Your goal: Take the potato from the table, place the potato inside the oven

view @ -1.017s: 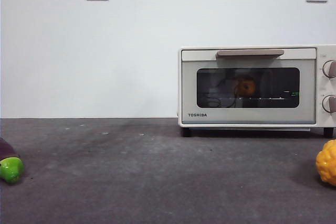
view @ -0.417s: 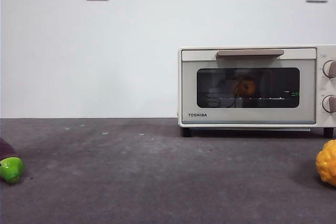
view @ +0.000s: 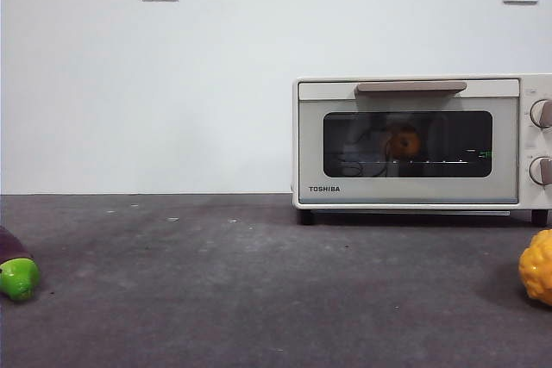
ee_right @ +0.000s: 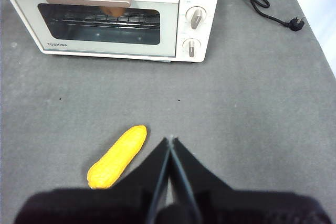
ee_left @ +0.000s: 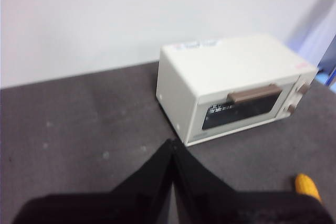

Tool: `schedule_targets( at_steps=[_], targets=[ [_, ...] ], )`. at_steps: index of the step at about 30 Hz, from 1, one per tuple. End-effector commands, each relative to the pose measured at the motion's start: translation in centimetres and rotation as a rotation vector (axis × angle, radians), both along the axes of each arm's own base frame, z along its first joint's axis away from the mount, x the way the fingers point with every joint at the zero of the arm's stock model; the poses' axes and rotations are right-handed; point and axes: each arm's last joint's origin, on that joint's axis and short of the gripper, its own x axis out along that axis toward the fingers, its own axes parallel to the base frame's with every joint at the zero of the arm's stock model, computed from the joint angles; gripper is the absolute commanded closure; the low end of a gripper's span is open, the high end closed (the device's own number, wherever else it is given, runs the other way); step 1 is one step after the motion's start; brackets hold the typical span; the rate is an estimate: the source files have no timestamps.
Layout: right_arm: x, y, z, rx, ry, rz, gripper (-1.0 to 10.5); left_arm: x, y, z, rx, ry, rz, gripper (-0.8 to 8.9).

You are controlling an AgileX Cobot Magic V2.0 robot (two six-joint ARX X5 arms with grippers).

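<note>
Nothing's moved since before: from the front, the potato (view: 403, 141) sits on the rack inside the closed oven (view: 414, 142), corn cob (view: 537, 265) and eggplant (view: 15, 270) on the table (view: 259, 282). Left gripper (ee_left: 172, 148) is pinched together, empty. Right gripper (ee_right: 169, 144) too, high above the table.
</note>
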Motion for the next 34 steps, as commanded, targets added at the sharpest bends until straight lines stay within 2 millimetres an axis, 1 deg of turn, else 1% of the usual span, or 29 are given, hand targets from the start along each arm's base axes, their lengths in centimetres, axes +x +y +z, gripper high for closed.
schedule_targets(
  at_steps=[1, 3, 6, 8, 11, 14, 17, 18, 20, 21, 23, 24, 27, 30, 34],
  targets=[
    [-0.1, -0.1, -0.1, -0.019, 0.014, 0.001, 9.4, 1.3, -0.6, -0.5, 0.025, 0.027, -0.001, 8.18],
    [-0.1, -0.1, -0.1, -0.019, 0.014, 0.002, 9.4, 2.2, -0.9, -0.9, 0.037, 0.053, 0.008, 8.18],
    [-0.2, -0.1, -0.1, -0.019, 0.014, 0.001, 9.4, 3.0, -1.1, -1.3, 0.047, 0.074, 0.013, 8.17],
    [-0.2, -0.1, -0.1, -0.019, 0.014, 0.001, 9.4, 3.0, -1.1, -1.3, 0.049, 0.076, 0.013, 8.18],
    [-0.2, -0.1, -0.1, -0.019, 0.014, 0.001, 9.4, 2.7, -0.3, -1.0, 0.175, -0.026, 0.031, 8.17],
    [-0.1, -0.1, -0.1, -0.019, 0.014, 0.001, 9.4, 1.8, 1.1, -2.2, 0.214, -0.059, 0.092, 8.17],
    [-0.2, -0.1, -0.1, -0.019, 0.014, 0.001, 9.4, 0.7, 2.1, -5.1, 0.209, -0.115, 0.133, 8.17],
    [-0.2, -0.1, -0.1, -0.019, 0.014, 0.001, 9.4, 0.4, 2.5, -6.6, 0.2, -0.15, 0.165, 8.17],
    [-0.1, -0.1, -0.1, -0.019, 0.015, 0.001, 9.4, 0.0, 3.3, -9.0, 0.212, -0.218, 0.257, 8.17],
    [0.0, 0.0, -0.2, -0.022, 0.019, 0.001, 9.4, -0.3, 3.8, -10.6, 0.219, -0.266, 0.332, 8.17],
    [0.0, 0.0, -0.2, -0.022, 0.019, 0.001, 9.4, -0.8, 4.4, -12.8, 0.207, -0.331, 0.401, 8.17],
    [0.0, 0.0, -0.2, -0.022, 0.019, 0.001, 9.4, -1.1, 4.7, -14.2, 0.191, -0.366, 0.406, 8.17],
    [0.0, 0.0, -0.2, -0.022, 0.019, 0.001, 9.4, -1.9, 4.9, -17.3, 0.163, -0.406, 0.358, 8.17],
    [0.0, 0.0, -0.2, -0.023, 0.019, 0.001, 9.4, -2.4, 5.2, -20.0, 0.195, -0.385, 0.372, 8.17],
    [0.0, 0.0, -0.2, -0.023, 0.019, 0.001, 9.4, -2.5, 5.4, -22.9, 0.203, -0.347, 0.336, 8.17]
  ],
)
